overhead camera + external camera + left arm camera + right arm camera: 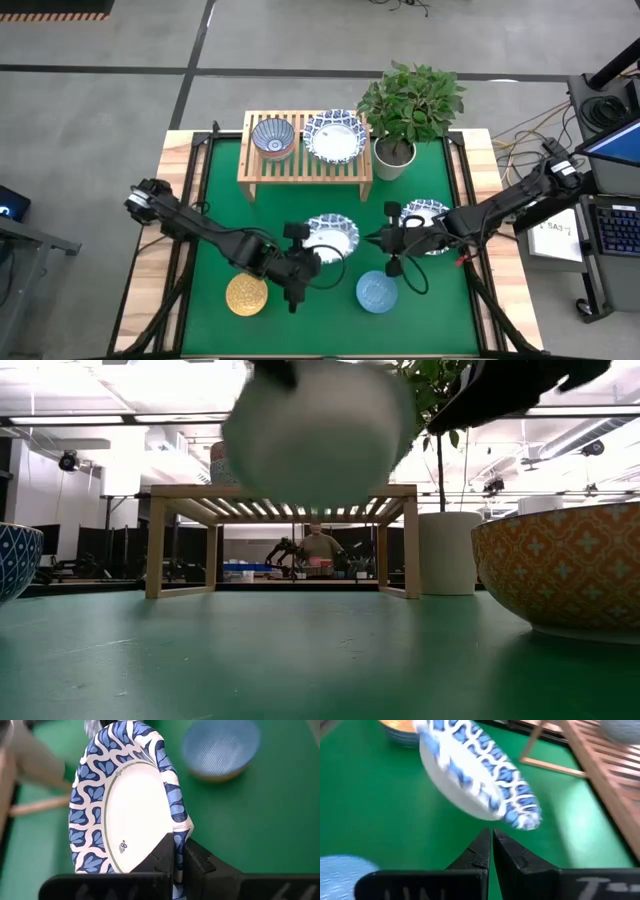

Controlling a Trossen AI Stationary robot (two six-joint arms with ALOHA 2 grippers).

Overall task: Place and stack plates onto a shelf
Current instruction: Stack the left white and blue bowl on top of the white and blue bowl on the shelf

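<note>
- Left gripper point(179, 854): the two dark fingers are pinched together on the rim of a wide white paper plate with a blue patterned rim point(127, 800). In the high view this held plate point(330, 238) sits at mid-table, in front of the shelf, with the left gripper point(305, 262) at its near-left edge.
- The held plate is tilted, lifted off the green mat point(220, 200); in the low view its pale underside point(315, 430) hangs above the table surface, in front of the shelf.
- Right gripper point(491, 851): fingers pressed together, holding nothing. It hovers just right of the held plate point(480, 775), tips pointing towards it but apart from it. In the high view the right gripper point(385, 240) lies between that plate and a second blue-rimmed white plate point(425, 215) on the mat.
- Low light-wood slatted shelf point(305, 160): at the far side of the mat, carrying a small blue-patterned bowl point(273, 137) at left and a wide blue-rimmed white plate point(335, 135) beside it.
- Small orange patterned dish point(246, 295) and small light blue dish point(376, 292) rest on the mat near the front edge.
- Green potted plant in a white pot point(400, 115) stands just right of the shelf.
</note>
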